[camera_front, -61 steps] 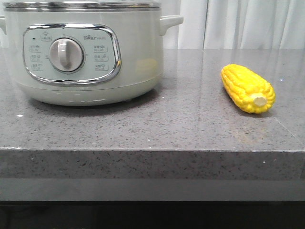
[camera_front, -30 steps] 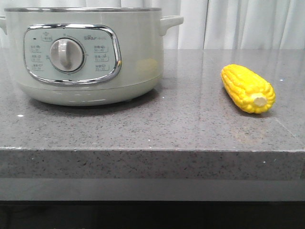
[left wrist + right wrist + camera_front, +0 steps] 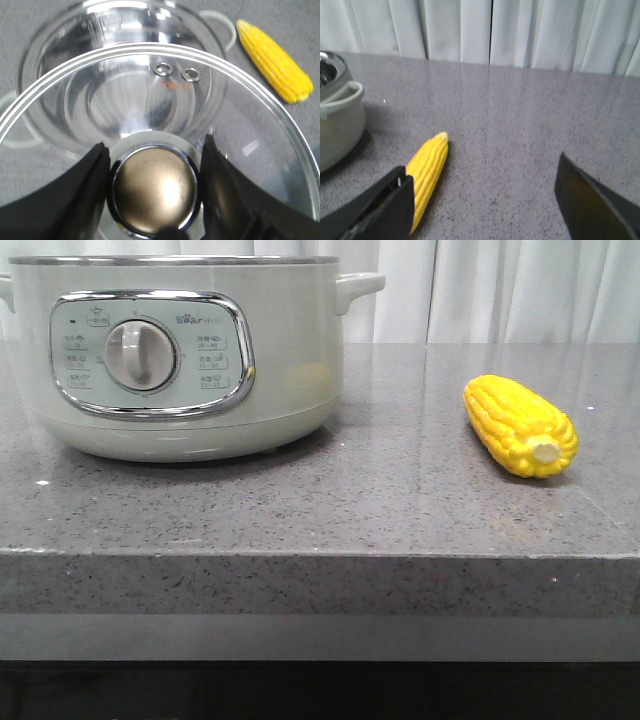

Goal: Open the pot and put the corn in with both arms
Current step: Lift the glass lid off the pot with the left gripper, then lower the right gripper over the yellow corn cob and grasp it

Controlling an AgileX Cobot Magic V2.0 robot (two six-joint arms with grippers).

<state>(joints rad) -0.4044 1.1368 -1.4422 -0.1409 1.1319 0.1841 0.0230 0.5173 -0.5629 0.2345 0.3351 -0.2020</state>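
The pale grey-green pot [image 3: 190, 360] stands at the left of the counter with no lid on it in the front view. My left gripper [image 3: 155, 150] is shut on the round metal knob [image 3: 155, 192] of the glass lid [image 3: 250, 145] and holds the lid above the open pot [image 3: 90, 30]. The yellow corn [image 3: 520, 426] lies on the counter right of the pot. It also shows in the left wrist view [image 3: 274, 61]. My right gripper [image 3: 482, 169] is open and empty above the counter, with the corn [image 3: 427, 167] just beside one finger. Neither gripper shows in the front view.
The grey speckled counter [image 3: 380, 500] has its front edge near the camera. White curtains [image 3: 500, 290] hang behind it. The pot's side handle [image 3: 342, 97] sticks out towards the corn.
The steel-rimmed lid sat on the pot's top edge two seconds ago. It has since risen out of the front view. The corn and the pot have not moved.
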